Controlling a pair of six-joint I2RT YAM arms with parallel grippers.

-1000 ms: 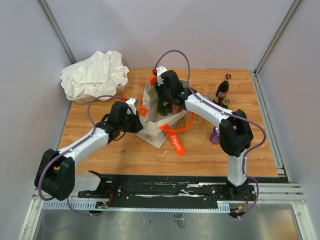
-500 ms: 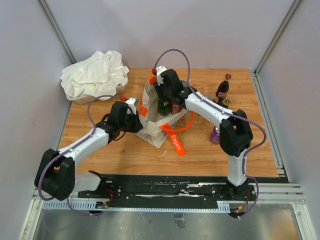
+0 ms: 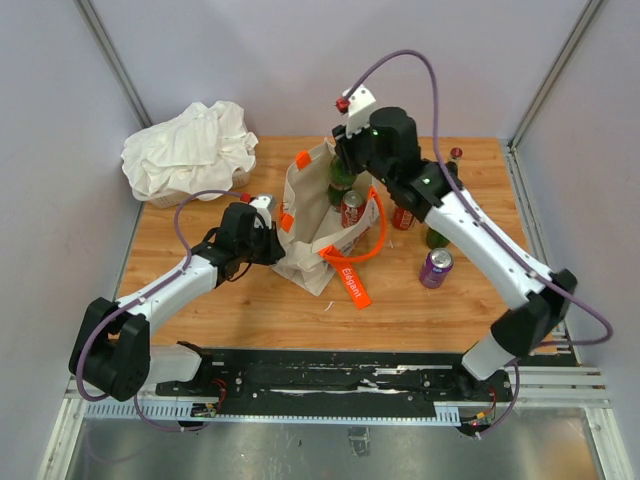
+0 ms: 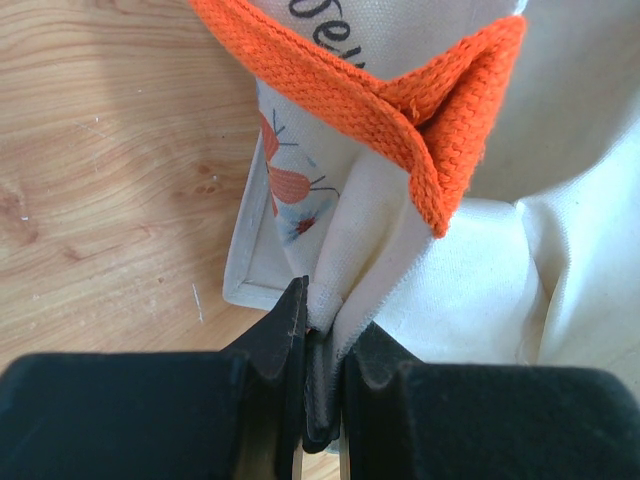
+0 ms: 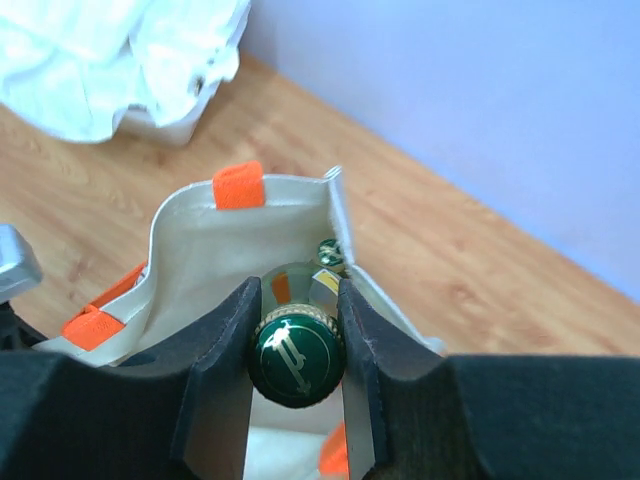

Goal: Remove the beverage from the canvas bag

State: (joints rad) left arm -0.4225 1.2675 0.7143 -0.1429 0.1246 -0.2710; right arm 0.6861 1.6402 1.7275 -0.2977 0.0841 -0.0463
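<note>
The cream boxy canvas tote bag (image 3: pixel 305 225) with orange handles stands open at centre of the wooden table (image 3: pixel 200 295). The green capped glass bottle (image 5: pixel 297 348) is upright over its mouth.

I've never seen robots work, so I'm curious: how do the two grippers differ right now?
The left gripper pinches a fold of the canvas bag; the right gripper clamps a green bottle by its cap. The left gripper sits low beside the bag; the right gripper is high over its opening. Both are black and closed on something.
</note>
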